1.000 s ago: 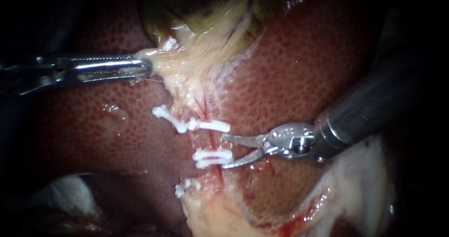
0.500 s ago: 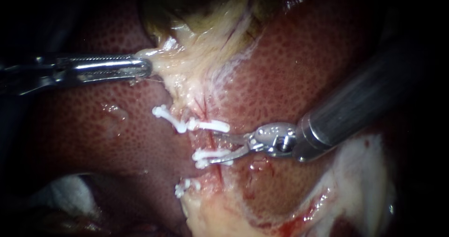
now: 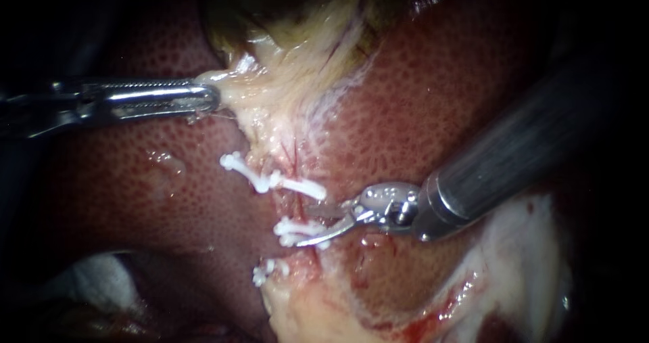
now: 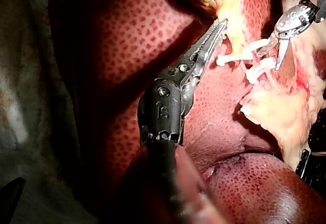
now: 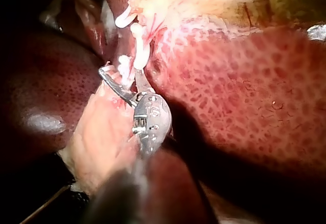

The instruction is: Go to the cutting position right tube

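Note:
My left instrument (image 3: 206, 97) comes in from the left, its jaws shut on the pale gallbladder (image 3: 284, 79) edge. It shows again in the left wrist view (image 4: 218, 29). My right instrument (image 3: 316, 224) has two thin blades, open. They reach to a thin red tube (image 3: 302, 206) between an upper white clip (image 3: 297, 186) and a middle white clip (image 3: 294, 231). The lower blade lies against the middle clip. In the right wrist view the open blades (image 5: 125, 79) sit just under the clips (image 5: 136, 46).
Speckled red liver (image 3: 433, 113) surrounds the tube on both sides. A third white clip (image 3: 267, 272) sits lower, at the edge of pale fatty tissue (image 3: 318, 309). White gauze (image 3: 94, 282) shows at the lower left.
My right instrument has slid left towards the tube, and its open blades now reach between the upper and middle clips. The left instrument has held still.

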Tool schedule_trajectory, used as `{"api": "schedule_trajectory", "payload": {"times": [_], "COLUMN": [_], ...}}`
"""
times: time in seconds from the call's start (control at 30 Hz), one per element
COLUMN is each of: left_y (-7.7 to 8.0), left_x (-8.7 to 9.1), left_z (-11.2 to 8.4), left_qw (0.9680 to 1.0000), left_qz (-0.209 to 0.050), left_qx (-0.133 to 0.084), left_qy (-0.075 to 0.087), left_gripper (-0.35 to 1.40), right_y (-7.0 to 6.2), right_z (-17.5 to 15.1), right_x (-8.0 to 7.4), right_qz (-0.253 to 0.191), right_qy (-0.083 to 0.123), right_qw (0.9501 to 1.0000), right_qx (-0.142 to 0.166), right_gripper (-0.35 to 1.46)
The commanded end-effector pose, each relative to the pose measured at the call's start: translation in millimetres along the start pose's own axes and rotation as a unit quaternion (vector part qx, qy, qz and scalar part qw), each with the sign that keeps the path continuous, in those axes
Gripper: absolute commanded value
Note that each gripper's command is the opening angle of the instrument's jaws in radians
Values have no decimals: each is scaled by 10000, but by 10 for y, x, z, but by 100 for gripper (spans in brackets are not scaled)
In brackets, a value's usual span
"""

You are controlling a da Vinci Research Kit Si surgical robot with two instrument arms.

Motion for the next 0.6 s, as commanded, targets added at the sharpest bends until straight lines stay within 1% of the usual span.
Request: {"api": "schedule_trajectory", "payload": {"times": [0.03,0.1,0.13,0.17,0.2,0.27,0.33,0.47,0.6], "left_y": [0,0,0,0,0,0,1,1,1], "left_x": [0,0,0,0,0,0,0,0,0], "left_z": [0,1,1,1,2,2,2,2,3], "left_qw": [10000,10000,10000,10000,10000,10000,10000,10000,10000], "left_qz": [2,1,1,1,1,1,1,0,0], "left_qx": [1,2,3,4,4,5,5,7,9], "left_qy": [-5,-5,-4,-4,-4,-4,-4,-3,-3], "left_gripper": [-35,-35,-35,-35,-35,-35,-35,-35,-35], "right_y": [-1,-1,-1,-1,-1,0,1,3,6], "right_z": [2,6,9,11,13,17,21,28,35], "right_x": [1,3,5,6,7,10,12,16,20], "right_qz": [21,40,77,92,80,117,172,226,332], "right_qy": [22,31,20,12,15,96,144,238,422], "right_qw": [10000,9999,9998,9998,9997,9995,9993,9990,9980], "right_qx": [61,136,175,201,242,285,291,298,332], "right_gripper": [79,71,61,57,56,56,56,49,42]}}
